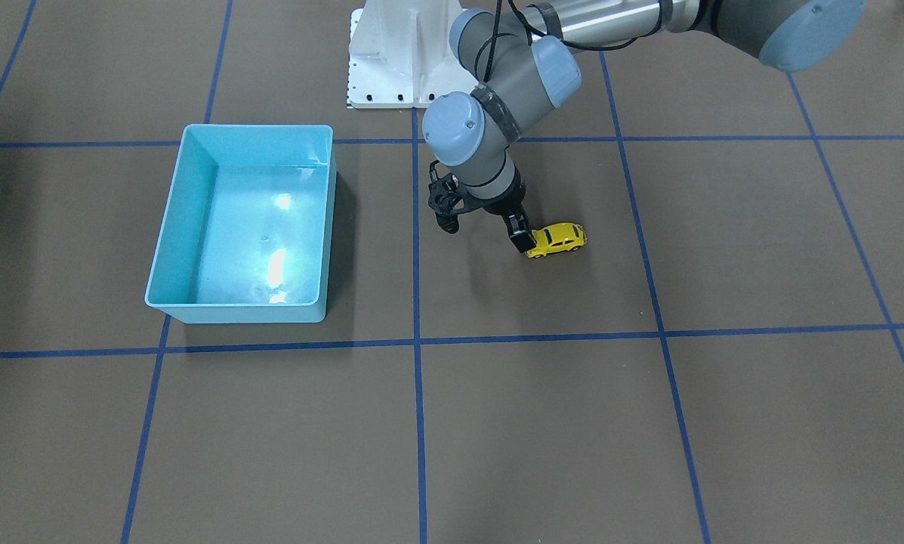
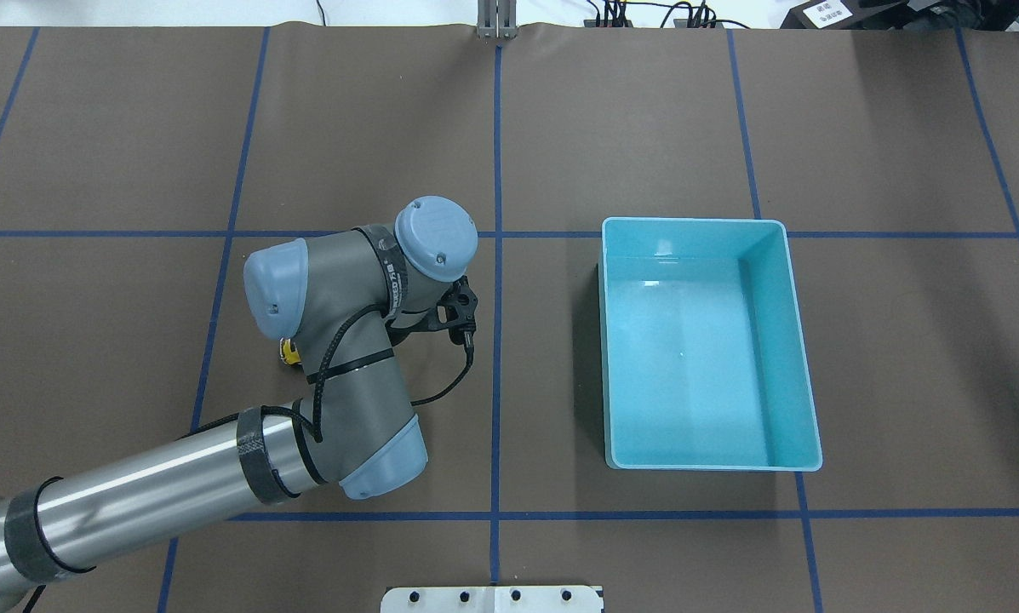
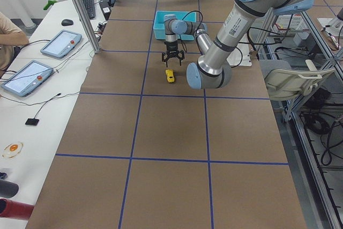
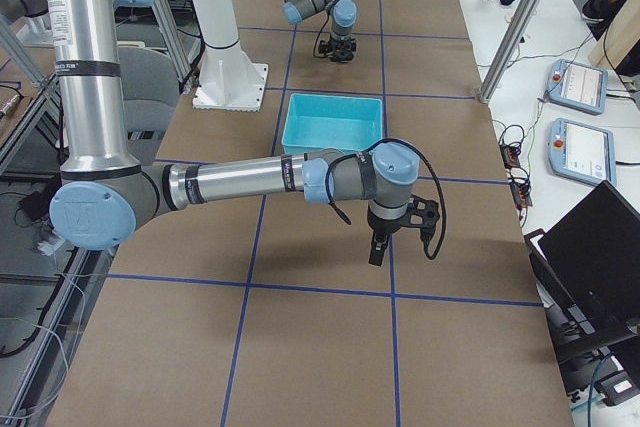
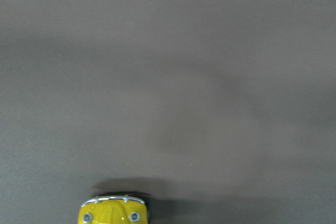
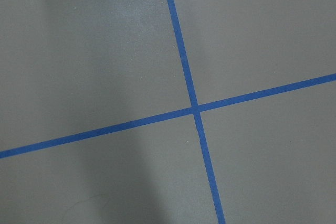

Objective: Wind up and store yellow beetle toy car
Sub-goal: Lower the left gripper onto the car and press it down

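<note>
yellow beetle toy car [image 1: 556,239]: on its wheels on the table [image 1: 497,438], well apart from the light blue bin [image 1: 174,227]
left gripper [image 1: 482,230]: spread wide, holding nothing; one finger [image 1: 520,240] just beside the car's end, car outside the gap
right gripper [image 4: 378,244]: spread wide
step, likely: grasping the car for winding
doing it well: shift sideways until the body sits between the fingers, close across its flanks, wheels down

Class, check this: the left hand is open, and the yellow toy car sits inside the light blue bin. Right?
Wrong place. The yellow toy car sits on the table, outside the light blue bin; the front-facing view shows it. The left hand is open.
</note>
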Robot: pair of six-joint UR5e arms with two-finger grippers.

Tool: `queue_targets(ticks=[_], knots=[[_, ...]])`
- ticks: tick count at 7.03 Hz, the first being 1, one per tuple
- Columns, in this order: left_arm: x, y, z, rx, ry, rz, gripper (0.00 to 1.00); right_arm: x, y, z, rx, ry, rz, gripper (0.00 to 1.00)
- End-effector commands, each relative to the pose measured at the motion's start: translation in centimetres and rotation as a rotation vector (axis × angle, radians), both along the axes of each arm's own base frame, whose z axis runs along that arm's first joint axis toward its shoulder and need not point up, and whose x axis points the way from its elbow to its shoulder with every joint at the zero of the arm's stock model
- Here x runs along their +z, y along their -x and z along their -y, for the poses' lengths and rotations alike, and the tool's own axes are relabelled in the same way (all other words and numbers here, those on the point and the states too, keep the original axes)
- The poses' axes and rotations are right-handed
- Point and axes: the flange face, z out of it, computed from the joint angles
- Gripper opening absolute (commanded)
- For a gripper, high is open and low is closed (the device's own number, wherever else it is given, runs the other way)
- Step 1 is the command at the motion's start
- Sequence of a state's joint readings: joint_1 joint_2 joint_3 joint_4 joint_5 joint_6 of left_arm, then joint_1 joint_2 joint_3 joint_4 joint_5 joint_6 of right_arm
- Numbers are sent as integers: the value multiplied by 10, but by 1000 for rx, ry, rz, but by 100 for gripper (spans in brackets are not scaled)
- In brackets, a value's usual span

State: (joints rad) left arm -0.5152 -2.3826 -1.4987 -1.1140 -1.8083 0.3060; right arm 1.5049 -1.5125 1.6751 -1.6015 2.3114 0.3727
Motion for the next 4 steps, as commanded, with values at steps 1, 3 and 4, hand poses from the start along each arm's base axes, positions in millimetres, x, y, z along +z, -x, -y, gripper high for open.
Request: queue_targets(ticks=[1,3,4], knots=[[7,10,24,-37,-7,-9,100,0,0,0,0,0,-1,100],[14,8,28,-38,0,-1,100,0,0,0,0,0,-1,100],[17,10,29,-39,7,0,100,0,0,0,0,0,-1,100]])
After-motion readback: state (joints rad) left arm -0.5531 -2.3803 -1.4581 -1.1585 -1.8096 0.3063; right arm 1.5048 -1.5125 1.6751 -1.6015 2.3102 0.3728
